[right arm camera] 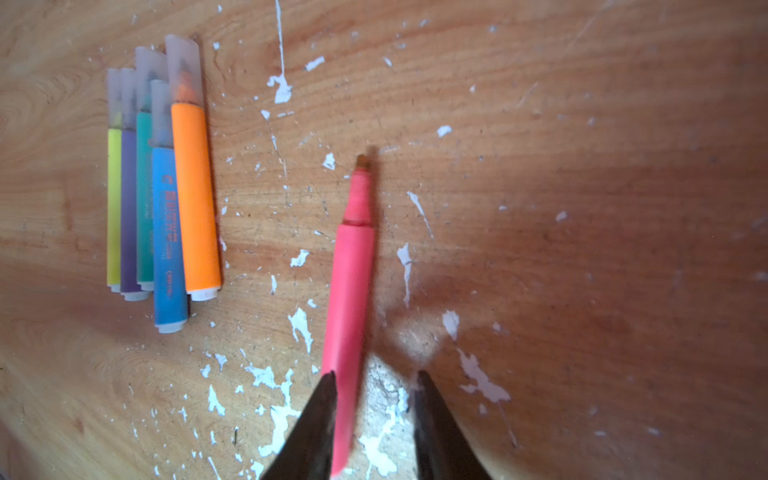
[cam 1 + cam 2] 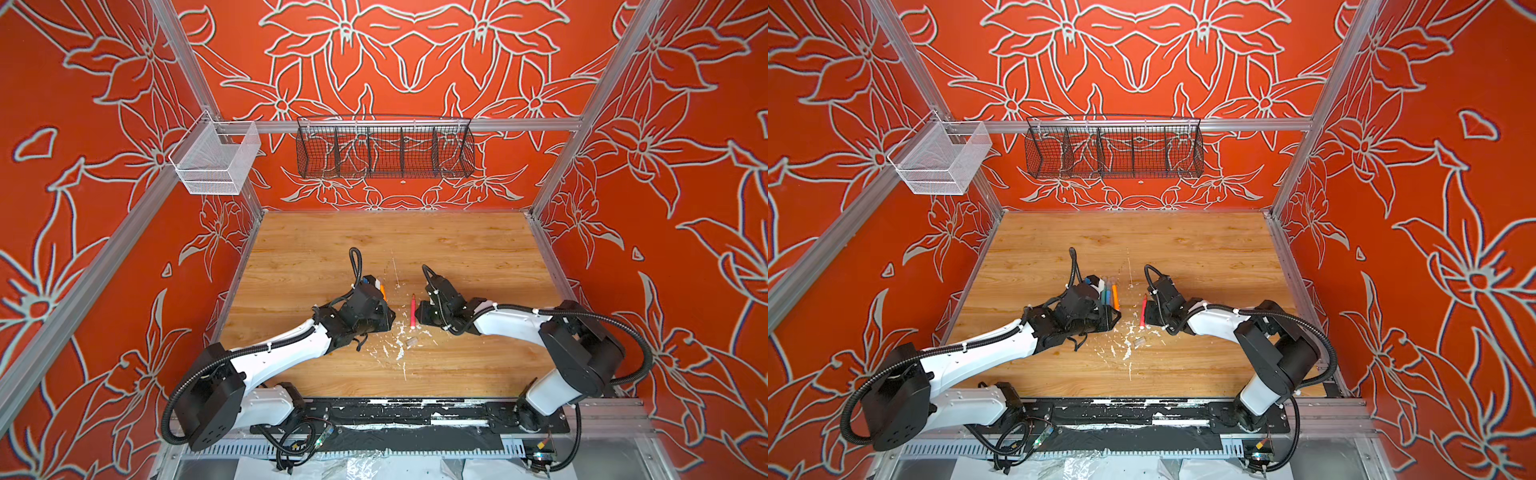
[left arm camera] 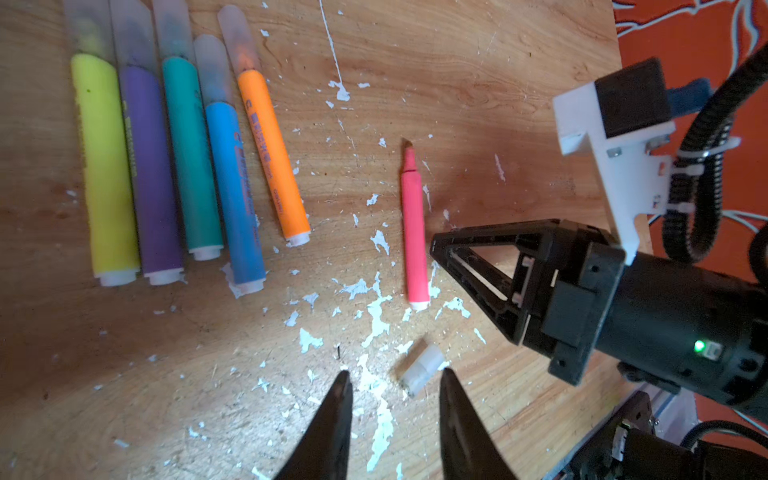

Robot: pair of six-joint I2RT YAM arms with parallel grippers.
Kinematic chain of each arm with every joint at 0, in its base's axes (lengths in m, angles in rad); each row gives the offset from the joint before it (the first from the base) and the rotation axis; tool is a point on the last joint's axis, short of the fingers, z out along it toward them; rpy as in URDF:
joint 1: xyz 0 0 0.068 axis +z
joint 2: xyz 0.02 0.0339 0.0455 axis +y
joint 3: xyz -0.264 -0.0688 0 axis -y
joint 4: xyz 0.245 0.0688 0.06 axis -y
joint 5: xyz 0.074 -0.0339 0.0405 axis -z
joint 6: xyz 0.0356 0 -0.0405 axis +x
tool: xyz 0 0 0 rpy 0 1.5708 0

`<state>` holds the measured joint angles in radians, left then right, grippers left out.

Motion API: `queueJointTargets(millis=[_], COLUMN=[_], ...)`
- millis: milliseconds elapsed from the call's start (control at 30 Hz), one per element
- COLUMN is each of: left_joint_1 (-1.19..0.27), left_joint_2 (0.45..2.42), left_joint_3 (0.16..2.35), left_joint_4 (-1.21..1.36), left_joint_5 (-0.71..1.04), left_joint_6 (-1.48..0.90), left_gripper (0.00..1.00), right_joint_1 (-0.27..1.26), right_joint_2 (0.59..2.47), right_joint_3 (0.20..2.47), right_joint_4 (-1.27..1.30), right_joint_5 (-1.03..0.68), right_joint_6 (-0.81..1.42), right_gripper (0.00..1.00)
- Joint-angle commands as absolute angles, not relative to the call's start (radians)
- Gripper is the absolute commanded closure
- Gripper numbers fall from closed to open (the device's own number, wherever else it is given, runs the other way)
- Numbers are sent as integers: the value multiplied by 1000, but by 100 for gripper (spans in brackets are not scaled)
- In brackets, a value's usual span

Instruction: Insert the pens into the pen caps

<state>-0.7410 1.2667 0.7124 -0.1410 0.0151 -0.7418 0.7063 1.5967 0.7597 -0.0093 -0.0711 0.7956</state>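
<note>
Five capped pens lie side by side: yellow [image 3: 106, 166], purple [image 3: 151, 174], green [image 3: 191, 158], blue [image 3: 235, 195] and orange [image 3: 272, 153]. Each wears a clear pen cap. The pink-red pen [image 3: 414, 232] lies apart on the wood, its tip bare. In the right wrist view this pen [image 1: 353, 270] runs between the fingers of my right gripper [image 1: 376, 374], which is open. It rests against one finger with a gap to the other. A loose clear pen cap [image 3: 422, 368] lies just past the tips of my open left gripper [image 3: 395, 374], closer to one finger.
White paint flecks [image 3: 376, 316] are scattered over the wooden table [image 2: 457, 257] between the two arms. A black wire basket [image 2: 384, 147] hangs on the back rail and a white mesh basket [image 2: 216, 160] on the left rail. Orange patterned walls close in three sides.
</note>
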Motion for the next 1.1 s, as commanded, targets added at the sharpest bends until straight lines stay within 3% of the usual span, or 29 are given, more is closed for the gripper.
queueJointTargets(millis=[0,300,533,700,900,1067], left_joint_1=[-750,-773,-791,-804,-810,-810], left_joint_2=[1286,1351,1483,1575,1620,1632], left_joint_3=[743,800,909,982,1018,1040], left_joint_4=[-125,-144,-195,-260,-336,-387], left_joint_5=[0,-9,0,-33,-137,-202], left_joint_6=[-753,-738,-698,-680,-660,-637], left_gripper=[66,67,67,69,69,69], right_joint_1=[708,679,483,371,247,209], right_joint_2=[1569,1390,1142,996,1031,1099], right_joint_3=[753,730,662,617,602,591], right_joint_4=[0,-90,-179,-219,-191,-146], right_joint_5=[-75,4,-6,86,133,272], right_joint_6=[808,760,701,625,558,512], right_gripper=[61,54,51,42,41,41])
